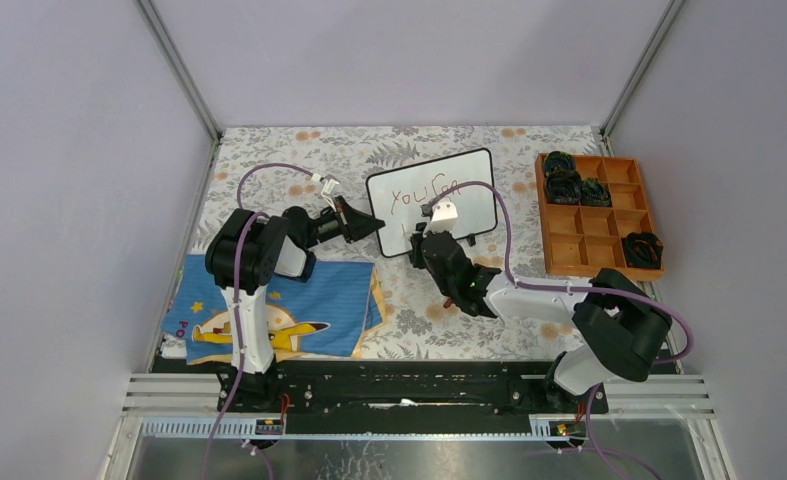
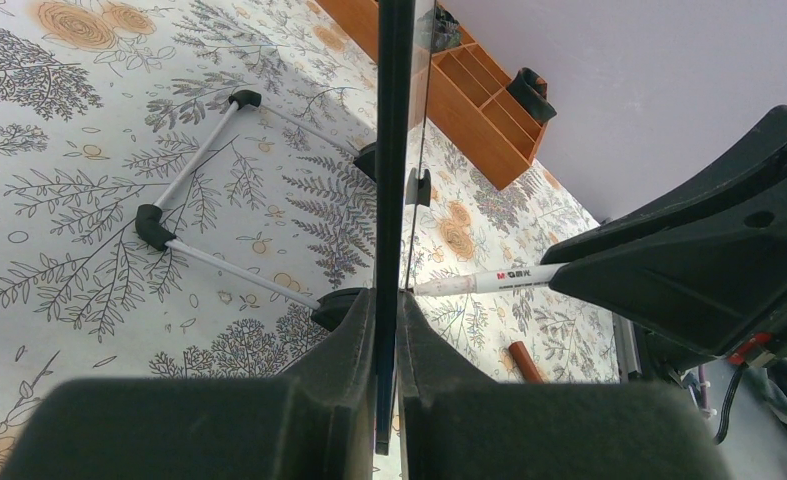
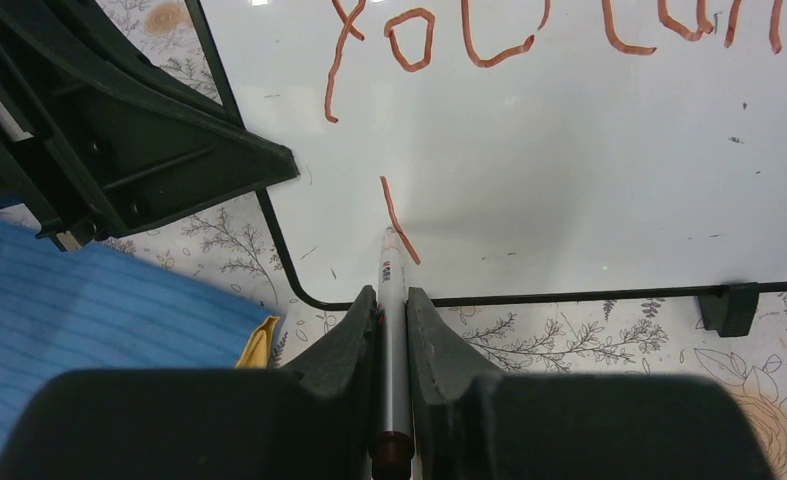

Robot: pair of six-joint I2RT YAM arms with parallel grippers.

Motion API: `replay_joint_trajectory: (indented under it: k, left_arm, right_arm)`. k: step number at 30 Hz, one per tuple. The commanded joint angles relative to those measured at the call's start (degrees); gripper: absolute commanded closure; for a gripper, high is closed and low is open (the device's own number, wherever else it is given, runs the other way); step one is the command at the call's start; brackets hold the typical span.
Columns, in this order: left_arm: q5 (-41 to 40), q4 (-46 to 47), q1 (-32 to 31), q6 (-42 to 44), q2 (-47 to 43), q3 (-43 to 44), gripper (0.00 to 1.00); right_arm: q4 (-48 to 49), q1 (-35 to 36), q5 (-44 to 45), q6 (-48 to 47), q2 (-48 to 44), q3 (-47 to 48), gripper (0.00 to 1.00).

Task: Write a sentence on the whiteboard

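The whiteboard stands tilted on its feet at mid-table. My left gripper is shut on its left edge; in the left wrist view the black frame runs edge-on between the closed fingers. My right gripper is shut on a white marker whose tip touches the board. The sentence reads "You Can" in reddish-brown along the top. Below it is one short slanted stroke at the marker tip. The left wrist view also shows the marker.
An orange compartment tray with dark items stands at the right. A blue cartoon cloth lies at the front left, under the left arm. A reddish-brown marker cap lies on the floral tablecloth in front of the board.
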Motion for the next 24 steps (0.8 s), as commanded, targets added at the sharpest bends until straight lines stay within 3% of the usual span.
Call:
replay_joint_trajectory:
  k: [1,13,24]
  left_arm:
    - [0.14,-1.76,-0.80,1.41,-0.97,-0.66,1.00]
    - [0.17,-1.91,-0.84,1.55,-1.09,-0.71,1.00]
    - [0.15,-2.11,-0.84,1.62,-1.05,-0.68,1.00]
  right_arm:
    - [1.60,0.22,-2.16,-0.75,0.50,2.36,1.00]
    - [-0.69,0.20,-5.12,-0.20,1.41,2.20,1.00]
    - [-3.47,0.15,-1.80,-0.36,0.27,0.83,1.00]
